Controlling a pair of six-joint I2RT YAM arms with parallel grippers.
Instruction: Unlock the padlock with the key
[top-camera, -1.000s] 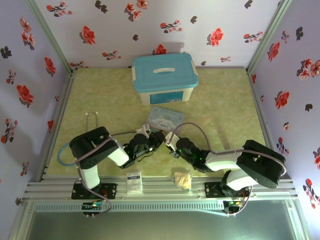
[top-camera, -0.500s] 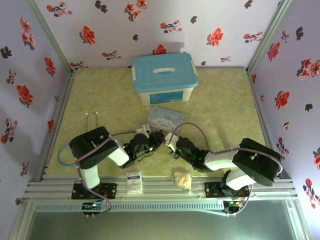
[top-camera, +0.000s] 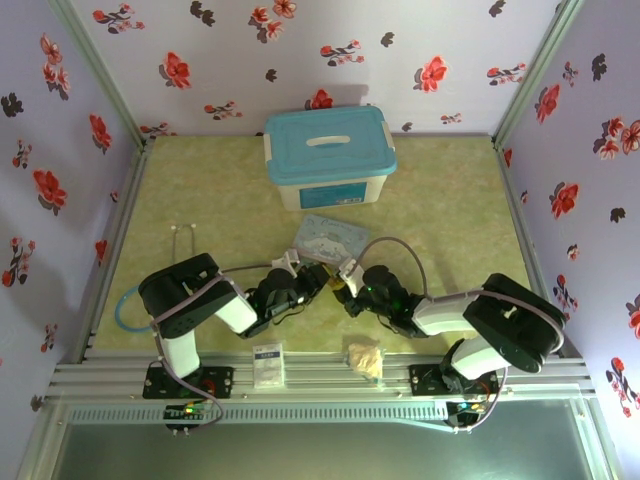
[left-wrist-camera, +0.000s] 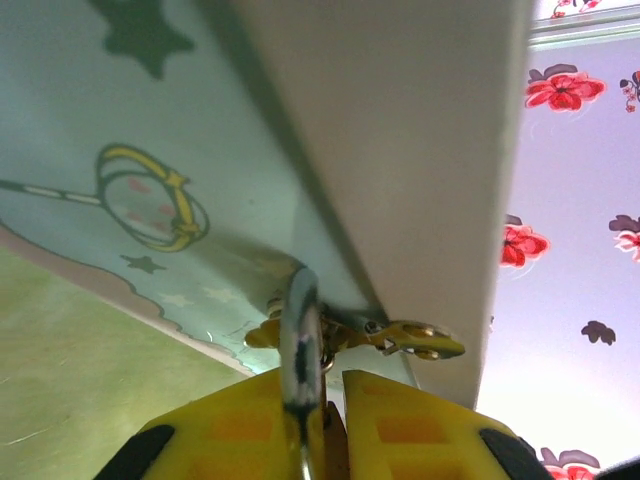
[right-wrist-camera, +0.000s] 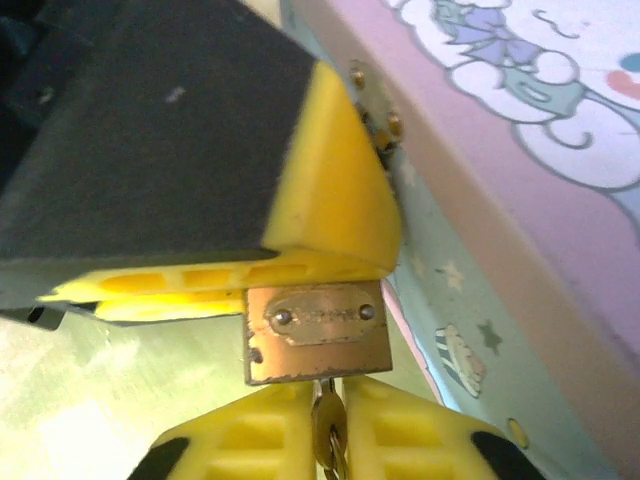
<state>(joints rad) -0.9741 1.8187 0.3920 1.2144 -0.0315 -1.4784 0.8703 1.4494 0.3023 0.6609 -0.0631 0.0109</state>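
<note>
— Padlock first: how does it look?
— Small brass block, scuffed, with a plate on its face held by two rivets. Its thin silver shackle passes through the brass hasp on the blue cartoon tin.
— And the left gripper?
— Closed tight on that shackle, which is pinched between yellow ribbed pads; one pad lies against the block's top.
— Further right?
— Key, thin metal, has its tip at the block's underside. The right gripper is clamped on it, pads nearly together.
— Beyond that?
— The tin's pink lid edge, smooth and printed with clouds.
</note>
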